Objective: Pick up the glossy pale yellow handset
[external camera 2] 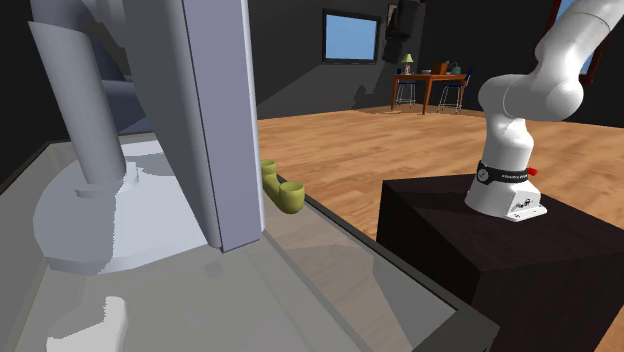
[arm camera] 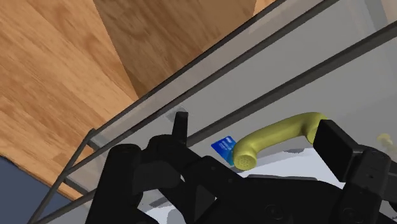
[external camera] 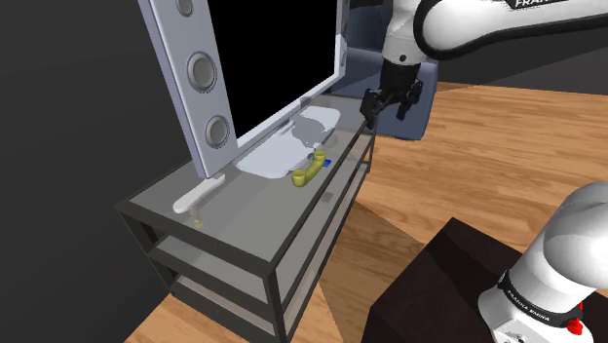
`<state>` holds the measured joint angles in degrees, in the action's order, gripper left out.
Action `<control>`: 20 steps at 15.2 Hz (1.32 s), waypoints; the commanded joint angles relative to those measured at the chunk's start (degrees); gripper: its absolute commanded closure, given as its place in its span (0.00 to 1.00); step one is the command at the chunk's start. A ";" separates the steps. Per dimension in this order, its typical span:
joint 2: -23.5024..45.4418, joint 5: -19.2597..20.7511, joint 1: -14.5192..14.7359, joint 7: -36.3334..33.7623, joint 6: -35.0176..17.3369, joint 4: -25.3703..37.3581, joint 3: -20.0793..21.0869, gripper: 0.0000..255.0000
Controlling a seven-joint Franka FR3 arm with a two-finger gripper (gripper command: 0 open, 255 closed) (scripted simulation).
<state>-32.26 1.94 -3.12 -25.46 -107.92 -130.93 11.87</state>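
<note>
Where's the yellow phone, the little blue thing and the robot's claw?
yellow phone point(arm camera: 280, 132): wrist view, middle of its curved handle.
blue thing point(arm camera: 224, 147): wrist view, its flat face.
claw point(external camera: 387, 117): shoulder view, midway between its fingertips.

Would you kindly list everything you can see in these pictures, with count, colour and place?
Handset: one, glossy olive-yellow, on the glass top beside the screen's base.
Flat piece: one, blue, small, right by the handset.
Screen: one, white frame with round speakers, black panel, standing on the table.
Long object: one, white, at the table's near end in the shoulder view.
Table: one, glass top, dark frame, on wood floor.
Box: one, dark brown, beside the table.
Arm: one, white, mounted on the box.
Hand: one, black, open, over the table's far end, holding nothing.
</note>
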 commanded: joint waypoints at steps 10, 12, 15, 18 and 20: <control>24.06 0.18 -4.59 -25.39 -9.81 9.75 6.82 0.00; 28.76 0.88 -4.94 -29.80 -11.04 12.44 7.29 0.00; 35.82 1.99 -5.05 -36.12 -12.54 16.92 7.42 0.00; 42.81 2.88 -4.69 -41.90 -13.65 21.90 6.88 0.00; 47.41 3.22 -4.28 -45.42 -14.19 25.49 6.24 0.00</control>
<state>12.66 4.95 -7.49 -69.04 -121.58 -107.17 18.49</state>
